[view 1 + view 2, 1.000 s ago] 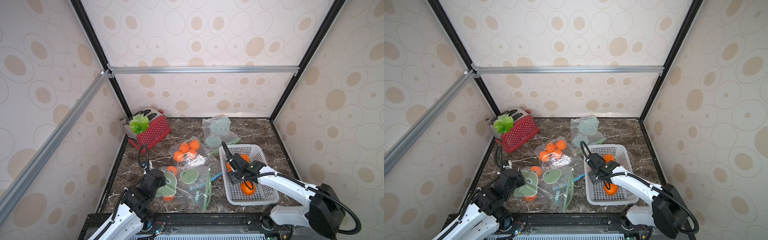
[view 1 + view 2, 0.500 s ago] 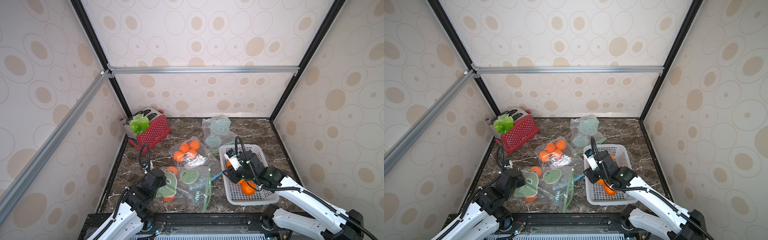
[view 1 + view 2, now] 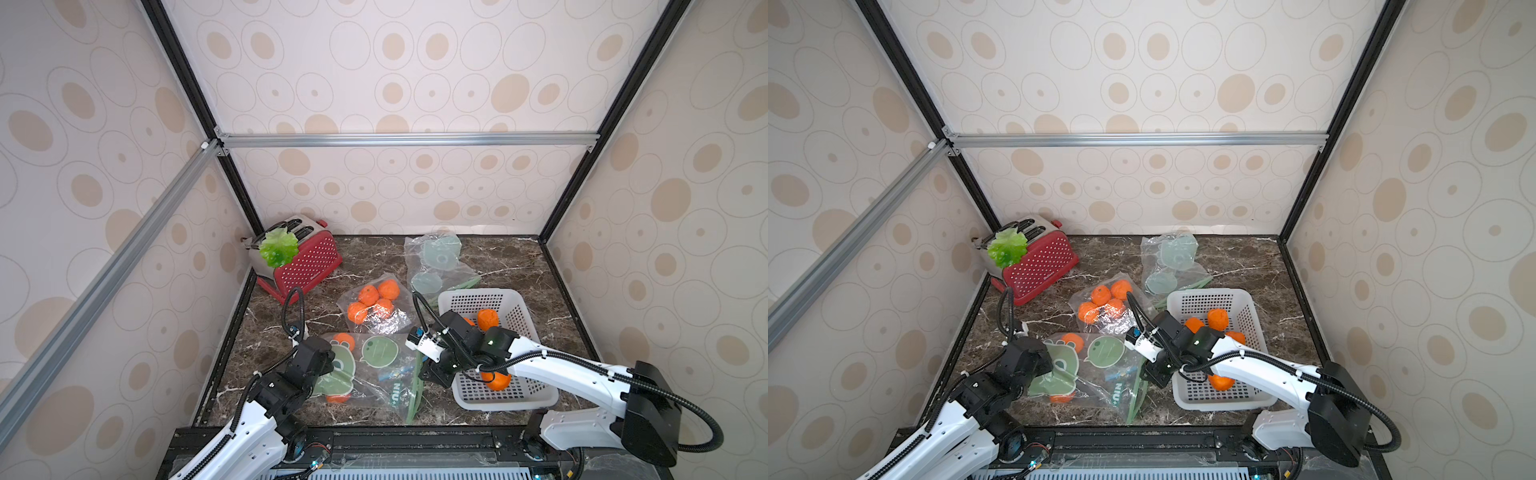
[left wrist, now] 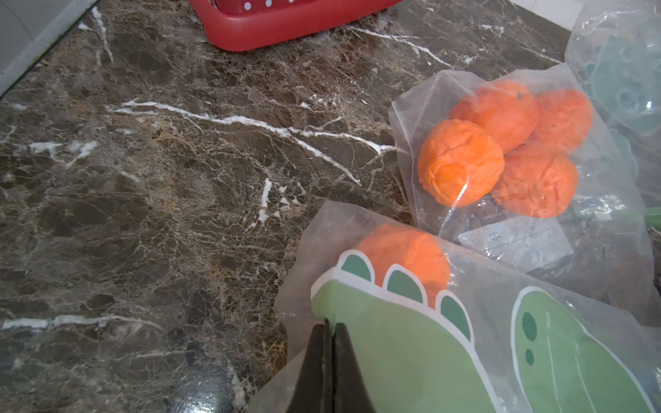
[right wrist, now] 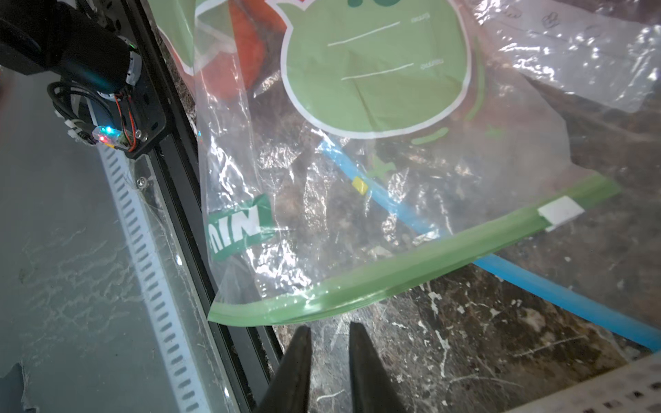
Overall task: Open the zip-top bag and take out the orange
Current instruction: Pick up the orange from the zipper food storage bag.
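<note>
1 orange half-hidden by bag print, toaster cropped

Right jaws off basket, now beside zip-top bag edge, gap narrowed

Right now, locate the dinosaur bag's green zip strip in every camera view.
Top views: green zip strip, on the dinosaur bag side facing the white basket.
Left wrist: not in it.
Right wrist: the strip lies just ahead of the right end effector, tips parted.
Shared landmark: the bag's round green print, in all four.
</note>
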`<state>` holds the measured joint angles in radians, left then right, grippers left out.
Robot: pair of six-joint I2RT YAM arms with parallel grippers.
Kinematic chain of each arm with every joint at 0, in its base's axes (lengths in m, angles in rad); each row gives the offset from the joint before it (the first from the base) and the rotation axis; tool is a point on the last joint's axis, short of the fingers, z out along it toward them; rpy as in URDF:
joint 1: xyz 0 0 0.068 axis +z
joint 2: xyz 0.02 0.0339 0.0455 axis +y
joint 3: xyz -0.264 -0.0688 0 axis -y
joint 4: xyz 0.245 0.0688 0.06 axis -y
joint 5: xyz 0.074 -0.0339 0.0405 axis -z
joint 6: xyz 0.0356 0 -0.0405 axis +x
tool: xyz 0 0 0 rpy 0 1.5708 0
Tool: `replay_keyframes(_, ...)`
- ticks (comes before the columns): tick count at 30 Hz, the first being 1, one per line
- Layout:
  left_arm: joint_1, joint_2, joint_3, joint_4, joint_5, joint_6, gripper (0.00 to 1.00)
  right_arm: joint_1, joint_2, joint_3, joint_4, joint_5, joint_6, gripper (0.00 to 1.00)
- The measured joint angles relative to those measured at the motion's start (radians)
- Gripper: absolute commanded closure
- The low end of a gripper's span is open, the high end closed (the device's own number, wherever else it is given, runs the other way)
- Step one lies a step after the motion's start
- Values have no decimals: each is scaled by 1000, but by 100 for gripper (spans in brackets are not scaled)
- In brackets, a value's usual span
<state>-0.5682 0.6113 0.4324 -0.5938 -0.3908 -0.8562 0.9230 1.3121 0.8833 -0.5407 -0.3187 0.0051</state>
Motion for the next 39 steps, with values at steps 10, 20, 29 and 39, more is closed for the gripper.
replay_keyframes(10,0,-7,0,-6,0,0,100,28,113,62,-85,31,-54,84)
replay_keyframes(20,0,-8,0,-24,-1,1,100,35,190,53,10,73,-38,76)
replay_keyframes(29,0,30,-14,38,78,2,100,43,228,-54,426,-63,31,58)
replay_keyframes(39,1,143,-60,173,157,2,100,47,342,-45,599,-54,27,52)
